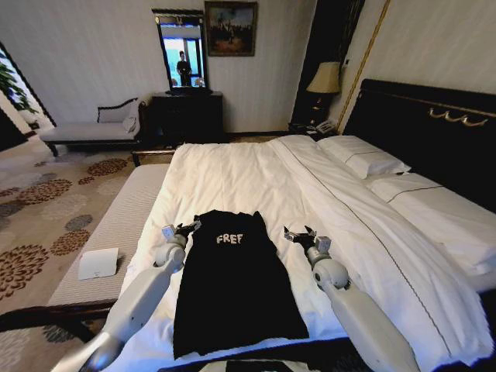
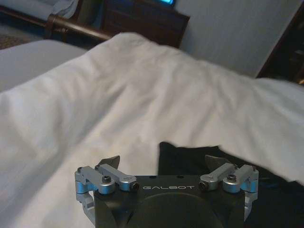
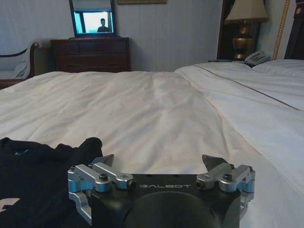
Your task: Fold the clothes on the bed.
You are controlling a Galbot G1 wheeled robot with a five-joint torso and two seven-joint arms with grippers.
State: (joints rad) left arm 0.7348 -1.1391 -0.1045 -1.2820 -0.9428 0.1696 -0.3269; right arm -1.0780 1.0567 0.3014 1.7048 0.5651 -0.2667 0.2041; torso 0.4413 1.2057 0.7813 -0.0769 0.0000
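We find 1 black T-shirt (image 1: 232, 283) lying flat on the white bed (image 1: 232, 174), at the bed's near edge and well short of the pillows (image 1: 364, 155) by the dark headboard (image 1: 430, 132). The white chest letters (image 1: 229, 239) face up; the collar end points toward the bed's far edge, the hem toward the near edge. The sleeves appear tucked in, so the garment reads as a long narrow panel — we cannot tell how many layers it has.

The left gripper (image 1: 180, 230) sits just beside the shirt's upper left corner, low over the sheet. In the left wrist view its fingers (image 2: 110, 163) stand spread apart, holding nothing, with black fabric (image 2: 199, 164) just ahead of the opening.

The right gripper (image 1: 301, 235) sits just beside the shirt's upper right corner, over bare sheet. In the right wrist view its fingers (image 3: 212, 162) are likewise spread and empty — the shirt (image 3: 38, 175) lies off to one side, apart from them.

A bench (image 1: 108, 232) runs along the bed's left edge, with a white slip of paper (image 1: 98, 263) on it.
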